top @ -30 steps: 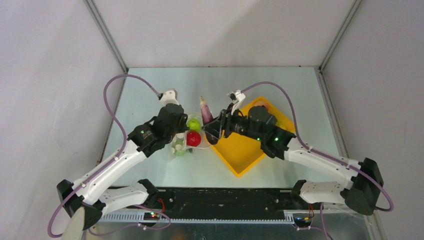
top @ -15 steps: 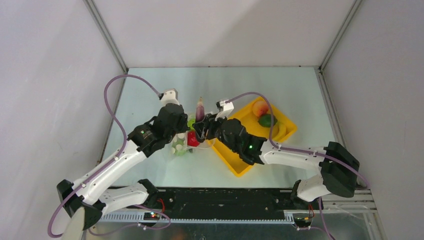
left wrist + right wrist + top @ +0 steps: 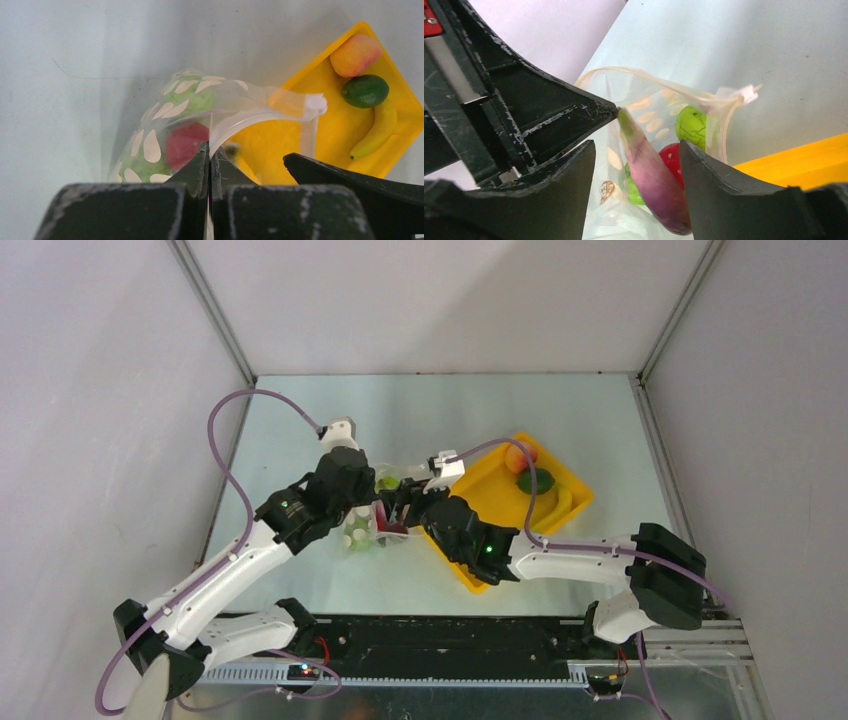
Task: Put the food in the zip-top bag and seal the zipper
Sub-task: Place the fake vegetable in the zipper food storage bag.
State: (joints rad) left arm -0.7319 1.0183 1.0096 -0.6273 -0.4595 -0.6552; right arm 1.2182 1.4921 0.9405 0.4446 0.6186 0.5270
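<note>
From the top view, the zip-top bag [image 3: 360,537] is seen on the bench [image 3: 300,430] between the 2 arms, just left of the yellow tray [image 3: 495,488]. The left fingers [image 3: 362,508] are at its left side and the right fingers [image 3: 398,508] at its mouth. How far either pair is open cannot be told here.

In the left wrist view, the left fingers [image 3: 209,157] are pressed together on the bag's near rim, so the mouth is held up and open toward the tray. A red tomato [image 3: 182,142] and a green round fruit [image 3: 197,100] are seen through the film. A peach [image 3: 355,54], a dark green fruit [image 3: 365,91] and a banana [image 3: 376,129] lie in the tray, well apart from the bag.

In the right wrist view, the purple eggplant [image 3: 651,180] is seen between the right fingers [image 3: 704,170]. Its long axis is steep, with the stem end up and the body down inside the mouth. The fingers are spread wider than the eggplant, with a gap showing on 1 side. Contact on the other side cannot be told. A clean withdrawal is judged to depend on that gap.
</note>
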